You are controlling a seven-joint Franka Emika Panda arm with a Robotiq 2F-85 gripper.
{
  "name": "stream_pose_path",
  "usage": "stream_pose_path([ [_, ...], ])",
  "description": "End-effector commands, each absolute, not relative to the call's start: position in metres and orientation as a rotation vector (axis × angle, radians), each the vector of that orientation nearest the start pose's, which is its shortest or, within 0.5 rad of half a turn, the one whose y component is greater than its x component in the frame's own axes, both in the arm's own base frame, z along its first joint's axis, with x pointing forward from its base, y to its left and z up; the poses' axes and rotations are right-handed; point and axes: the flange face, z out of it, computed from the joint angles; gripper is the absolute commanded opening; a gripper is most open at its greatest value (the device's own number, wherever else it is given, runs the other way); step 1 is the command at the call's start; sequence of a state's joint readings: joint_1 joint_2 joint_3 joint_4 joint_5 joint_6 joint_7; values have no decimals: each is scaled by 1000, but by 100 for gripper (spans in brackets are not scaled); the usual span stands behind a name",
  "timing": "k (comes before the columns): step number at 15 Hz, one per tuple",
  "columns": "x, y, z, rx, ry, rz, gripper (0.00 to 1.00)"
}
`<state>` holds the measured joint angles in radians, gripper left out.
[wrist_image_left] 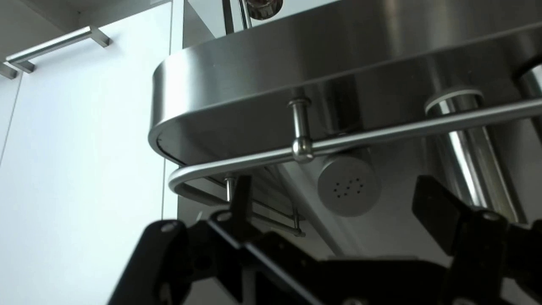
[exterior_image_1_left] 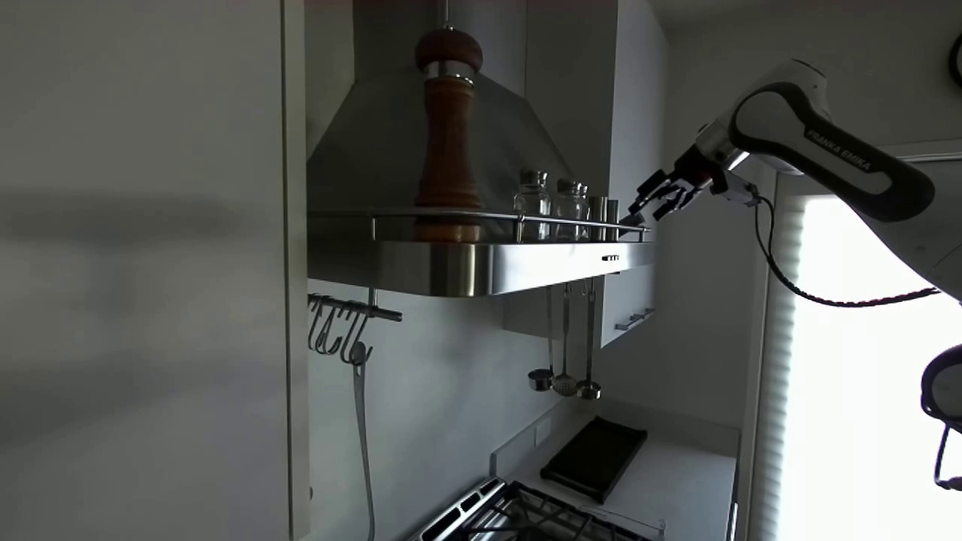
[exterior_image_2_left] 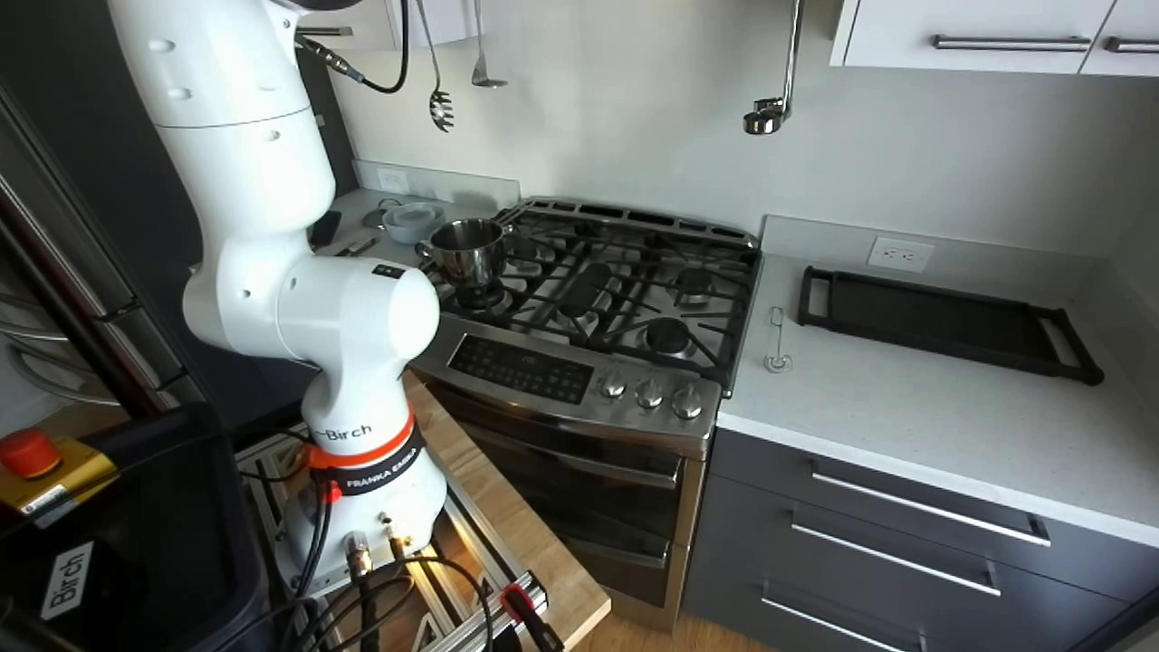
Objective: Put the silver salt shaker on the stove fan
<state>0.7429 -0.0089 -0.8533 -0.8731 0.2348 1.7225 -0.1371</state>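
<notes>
The silver salt shaker (wrist_image_left: pixel 348 186) shows in the wrist view, which stands upside down. Its round top with S-patterned holes faces the camera. It is on the ledge of the stove fan (wrist_image_left: pixel 271 63), behind the rail, and looks tilted toward the rail. In an exterior view it appears as a small leaning dark shape (exterior_image_1_left: pixel 633 220) at the far end of the ledge of the stove fan (exterior_image_1_left: pixel 556 267). My gripper (exterior_image_1_left: pixel 648 210) is open just outside the rail. In the wrist view the gripper's fingers (wrist_image_left: pixel 334 188) appear either side of the shaker, with no visible contact.
The thin rail (wrist_image_left: pixel 381 133) runs along the ledge edge. A shiny steel cylinder (wrist_image_left: pixel 470 156) stands beside the shaker. Glass jars (exterior_image_1_left: pixel 533 204) and a tall wooden pepper mill (exterior_image_1_left: pixel 449 143) stand further along. A white cabinet (wrist_image_left: pixel 84 140) adjoins the hood. The cooktop (exterior_image_2_left: pixel 616 290) is below.
</notes>
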Motion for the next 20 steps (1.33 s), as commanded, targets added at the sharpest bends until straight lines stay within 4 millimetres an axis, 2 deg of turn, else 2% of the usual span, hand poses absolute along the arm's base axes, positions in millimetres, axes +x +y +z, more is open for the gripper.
stream_pose_path([
  [1,452,-39,959,-2697,-189,-1269,72],
  [2,452,-39,959,-2695,-195,-1273,70],
  [3,451,-38,960,-2693,-201,-1277,63],
  [4,451,-38,961,-2692,-204,-1279,53],
  [9,450,-36,962,-2683,-224,-1274,14],
  [15,448,-36,967,-2643,-188,-1247,12],
  [20,448,-43,968,-2592,-47,-1158,12],
])
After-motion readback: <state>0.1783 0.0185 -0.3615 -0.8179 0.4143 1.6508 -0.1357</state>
